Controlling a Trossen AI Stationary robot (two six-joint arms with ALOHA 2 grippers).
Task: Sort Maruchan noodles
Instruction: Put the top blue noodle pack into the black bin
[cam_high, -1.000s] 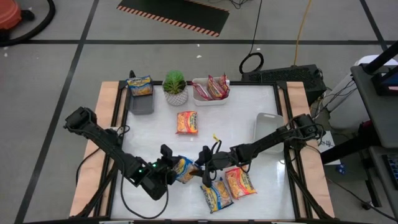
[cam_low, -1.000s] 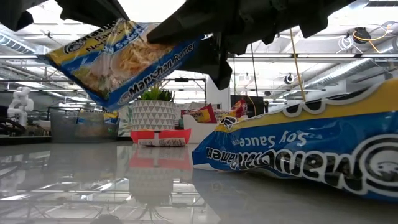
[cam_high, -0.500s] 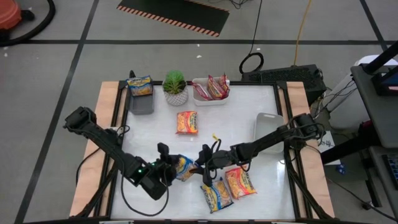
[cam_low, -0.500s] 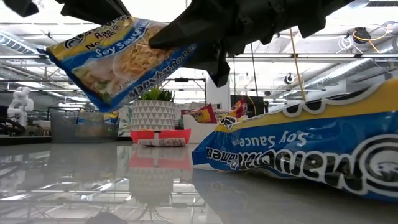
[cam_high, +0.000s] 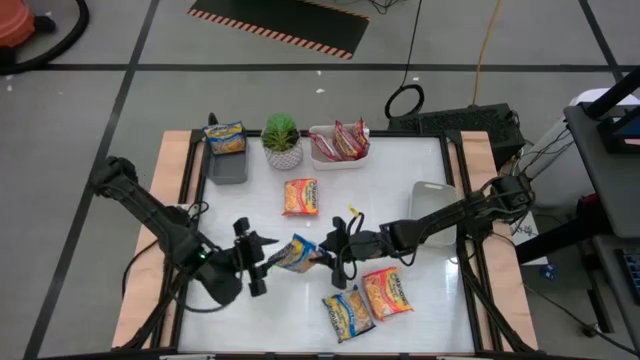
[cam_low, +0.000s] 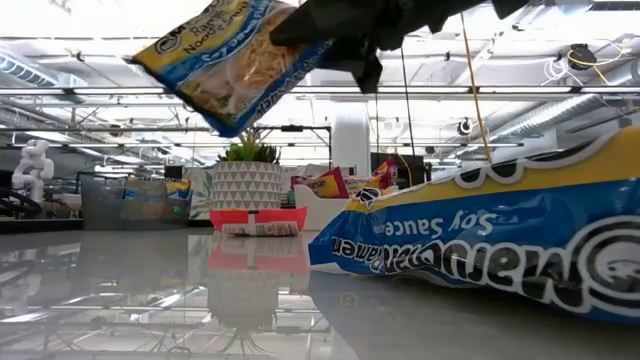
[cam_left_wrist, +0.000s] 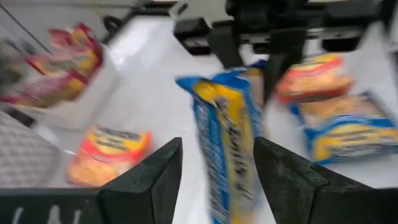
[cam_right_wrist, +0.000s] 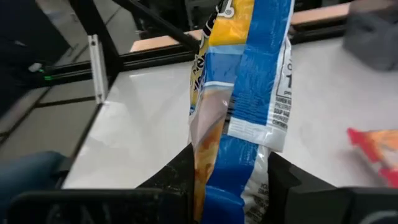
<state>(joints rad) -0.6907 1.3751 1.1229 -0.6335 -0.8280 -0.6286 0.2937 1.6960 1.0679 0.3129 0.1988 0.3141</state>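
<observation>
On the far left, a blue noodle pack (cam_high: 225, 137) sits in the grey tray (cam_high: 227, 166). The left gripper (cam_high: 250, 258) hangs near the table's front, its fingers spread apart, holding nothing. Just beside it, a blue-trimmed noodle pack (cam_high: 297, 253) hangs in the air, off the table. The right gripper (cam_high: 334, 251) is clamped on one end of this pack. A red pack (cam_high: 300, 196) lies flat in the middle. Two more packs (cam_high: 366, 301) lie near the front edge. Red packs (cam_high: 340, 141) fill the white tray (cam_high: 318, 158) beside the potted plant (cam_high: 282, 140).
</observation>
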